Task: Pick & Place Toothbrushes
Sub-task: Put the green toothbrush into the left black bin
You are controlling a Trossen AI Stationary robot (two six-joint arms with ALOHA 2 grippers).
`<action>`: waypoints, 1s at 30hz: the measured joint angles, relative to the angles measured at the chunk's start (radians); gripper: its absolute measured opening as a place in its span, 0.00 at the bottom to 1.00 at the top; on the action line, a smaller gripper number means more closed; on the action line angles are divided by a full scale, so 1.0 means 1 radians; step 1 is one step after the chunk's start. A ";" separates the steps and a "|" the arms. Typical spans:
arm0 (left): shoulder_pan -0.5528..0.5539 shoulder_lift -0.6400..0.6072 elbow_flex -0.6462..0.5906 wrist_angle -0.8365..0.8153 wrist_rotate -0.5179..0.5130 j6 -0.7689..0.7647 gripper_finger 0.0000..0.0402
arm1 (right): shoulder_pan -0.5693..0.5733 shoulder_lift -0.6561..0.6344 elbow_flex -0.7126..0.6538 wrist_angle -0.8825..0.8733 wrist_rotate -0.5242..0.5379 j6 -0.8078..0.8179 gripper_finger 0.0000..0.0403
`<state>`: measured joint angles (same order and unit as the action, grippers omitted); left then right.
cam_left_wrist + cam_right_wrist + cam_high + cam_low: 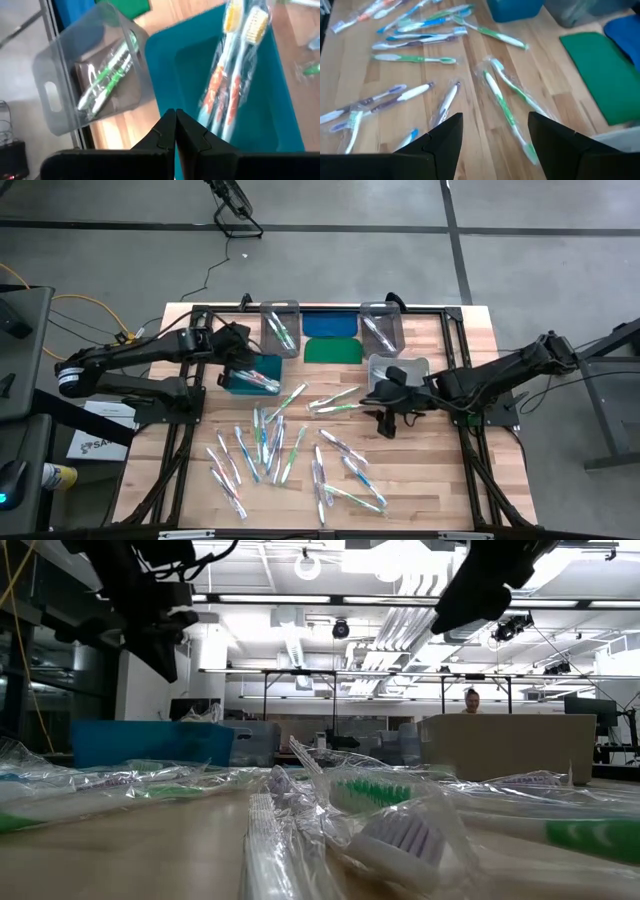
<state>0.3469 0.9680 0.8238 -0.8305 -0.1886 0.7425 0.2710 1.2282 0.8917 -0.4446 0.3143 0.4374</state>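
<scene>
Plenty of work left on this table! The bulk of the toothbrushes (285,455) lie scattered in clear wrappers across the wooden table (440,480), spread over its middle and near side, well apart from the bins at the far edge.

So what's banked? The teal bin (250,378) holds a couple of wrapped brushes with orange grips (227,95). The clear bin on the left (281,328) has green-handled ones (107,75) inside, and the clear bin on the right (381,326) shows a few as well. A fourth bin (397,368) sits just behind the right arm; what it holds I can't make out. A blue lid (331,324) and a green lid (333,350) lie flat between the two clear bins. By my reckoning that's only a small share sorted, over a dozen to go.

The left gripper (175,131) hangs over the teal bin's far rim, fingers pressed together with nothing between them. The right gripper (495,142) hovers well above the table, fingers partly open and empty.

Right in front of it lies a green-striped toothbrush (504,107), flat on the wood, just beside a second green one (520,92). In the wrist view its long axis runs away from the gripper, roughly in line with the reach, between the two fingers. Others nearby lie crosswise. From overhead the pile points every which way, no common heading. Which end is the head on the near one I can't tell.
</scene>
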 joint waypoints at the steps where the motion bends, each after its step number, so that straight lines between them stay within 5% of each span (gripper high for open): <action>1: -0.003 0.000 0.000 0.007 0.000 0.000 0.01 | 0.000 0.000 0.000 -0.001 0.001 0.004 0.54; 13: -0.014 -0.100 -0.005 0.063 0.100 0.003 0.01 | 0.025 0.005 0.000 -0.028 -0.002 -0.014 0.54; 21: -0.015 -0.248 -0.229 0.338 0.263 -0.065 0.01 | 0.050 0.012 0.000 -0.022 0.029 -0.075 0.54; 30: -0.015 -0.323 -0.299 0.390 0.312 -0.096 0.01 | 0.041 0.132 -0.001 0.025 0.044 -0.188 0.54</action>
<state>0.3321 0.6450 0.5247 -0.4400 0.1231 0.6464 0.3122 1.3599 0.8909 -0.4196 0.3587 0.2497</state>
